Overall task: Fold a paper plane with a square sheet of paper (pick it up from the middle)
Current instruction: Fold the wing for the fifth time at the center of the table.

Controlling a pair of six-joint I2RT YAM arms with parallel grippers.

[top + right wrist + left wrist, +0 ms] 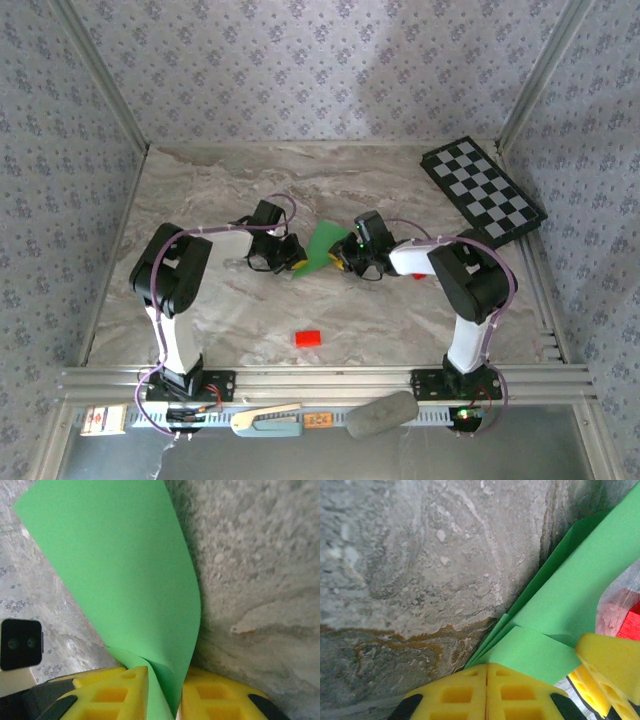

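Note:
The bright green square sheet of paper [322, 243] is partly folded and above the middle of the table between both grippers. My left gripper [293, 262] has its yellow fingers pressed together at the sheet's lower left corner, where the folded layers [580, 595] run into the fingertips of the left gripper [487, 667]. My right gripper [343, 262] is closing on the other side. In the right wrist view the paper [115, 565] curls up out of the narrow gap of the right gripper [165, 672], with both pads closing on it. A finished paper plane is out of view.
A small red block [308, 337] lies on the marble table [220, 190] in front of the grippers, and also shows past the paper [627, 622]. A checkerboard [482, 188] leans at the back right. Patterned walls close in three sides.

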